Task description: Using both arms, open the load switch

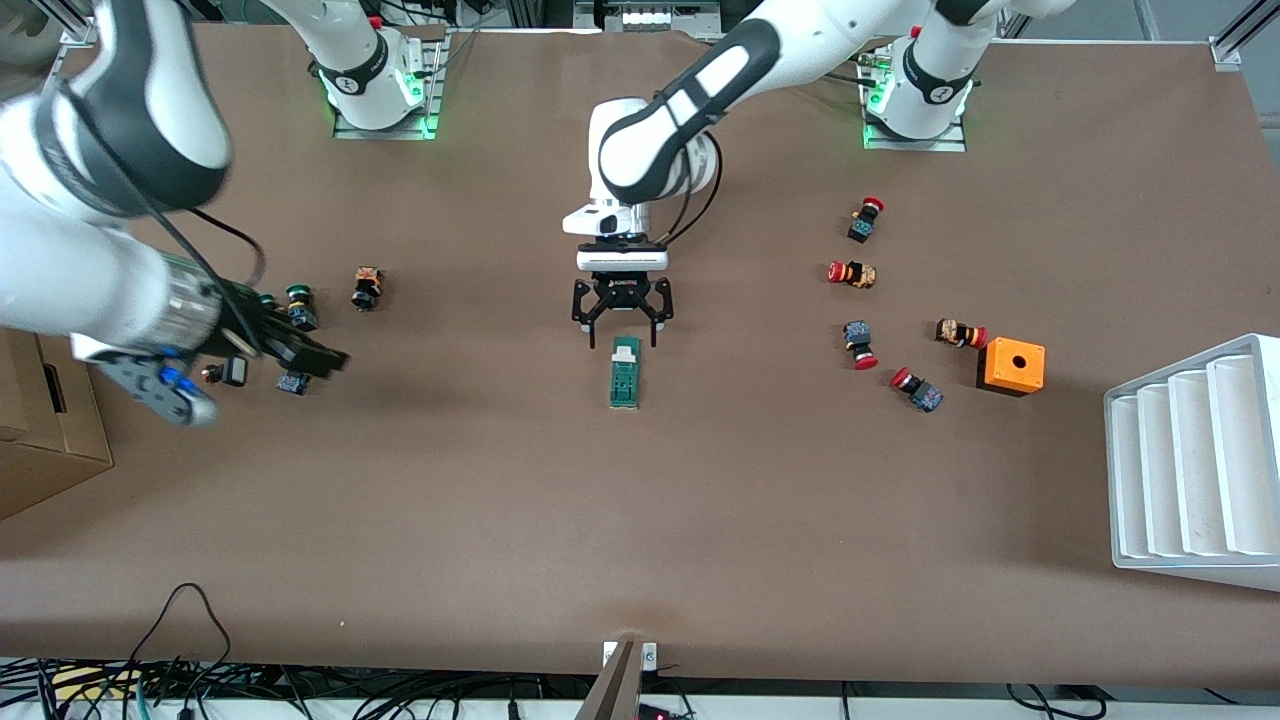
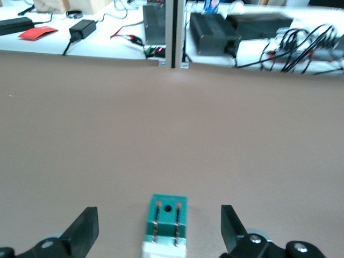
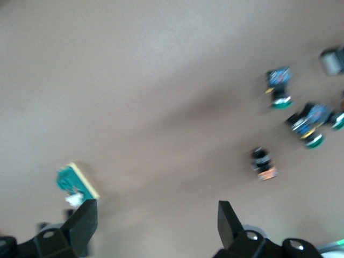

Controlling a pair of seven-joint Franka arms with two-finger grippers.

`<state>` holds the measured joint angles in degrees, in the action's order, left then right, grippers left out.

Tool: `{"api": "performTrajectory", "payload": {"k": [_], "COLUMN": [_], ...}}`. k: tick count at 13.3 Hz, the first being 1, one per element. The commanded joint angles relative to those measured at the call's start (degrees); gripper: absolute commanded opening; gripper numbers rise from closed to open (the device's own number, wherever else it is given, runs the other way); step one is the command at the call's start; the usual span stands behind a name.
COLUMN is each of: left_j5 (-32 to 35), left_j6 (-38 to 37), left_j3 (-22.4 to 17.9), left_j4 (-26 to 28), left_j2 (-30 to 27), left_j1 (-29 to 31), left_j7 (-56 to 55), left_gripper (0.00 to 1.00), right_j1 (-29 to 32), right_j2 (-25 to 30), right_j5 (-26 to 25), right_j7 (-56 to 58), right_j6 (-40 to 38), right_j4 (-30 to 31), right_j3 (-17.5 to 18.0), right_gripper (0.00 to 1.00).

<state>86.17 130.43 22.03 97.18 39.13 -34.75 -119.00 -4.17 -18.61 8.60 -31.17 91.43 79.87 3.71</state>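
Observation:
The load switch [image 1: 626,372] lies flat near the middle of the table, a dark-green block with its white tab [image 1: 626,349] at the end toward the robots' bases. My left gripper [image 1: 622,322] hangs open over that tab end. In the left wrist view the load switch [image 2: 166,223] sits between the spread fingers [image 2: 86,231] and touches neither; the left gripper [image 2: 158,220] holds nothing. My right gripper [image 1: 318,358] is open and empty over the green-capped buttons toward the right arm's end. In the right wrist view the load switch [image 3: 75,185] shows beside the right gripper [image 3: 156,220].
Green-capped buttons [image 1: 299,306] [image 1: 366,288] [image 1: 292,382] lie under the right arm. Several red-capped buttons [image 1: 852,273] [image 1: 860,343] and an orange cube [image 1: 1011,366] lie toward the left arm's end. A white stepped tray [image 1: 1195,465] stands past the cube; a cardboard box [image 1: 40,430] stands at the table's edge by the right arm.

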Motion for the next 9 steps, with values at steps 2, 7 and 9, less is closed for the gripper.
{"api": "performTrajectory", "payload": {"k": [2, 7, 9], "left_j5": [-17.49, -33.05, -40.00], "left_j6": [0.27, -4.37, -11.56], "left_j3": [9.31, 18.12, 21.19], "left_j4": [0.81, 0.73, -2.67], "left_j2": [-3.79, -6.16, -6.78], "left_j1": [10.90, 22.34, 26.12], "left_j7": [21.38, 40.11, 51.09], "left_gripper": [1.00, 1.00, 1.00], "right_j1": [2.93, 3.55, 3.47], "right_j2": [9.55, 12.46, 12.20], "right_j5": [-5.43, -10.53, -10.97], "right_j7": [21.89, 42.23, 43.38], "right_j6": [-1.42, -2.57, -2.23], "right_j4": [8.36, 9.08, 8.81], "right_j3": [-1.06, -6.69, -7.40], "right_gripper": [0.99, 0.99, 0.99]}}
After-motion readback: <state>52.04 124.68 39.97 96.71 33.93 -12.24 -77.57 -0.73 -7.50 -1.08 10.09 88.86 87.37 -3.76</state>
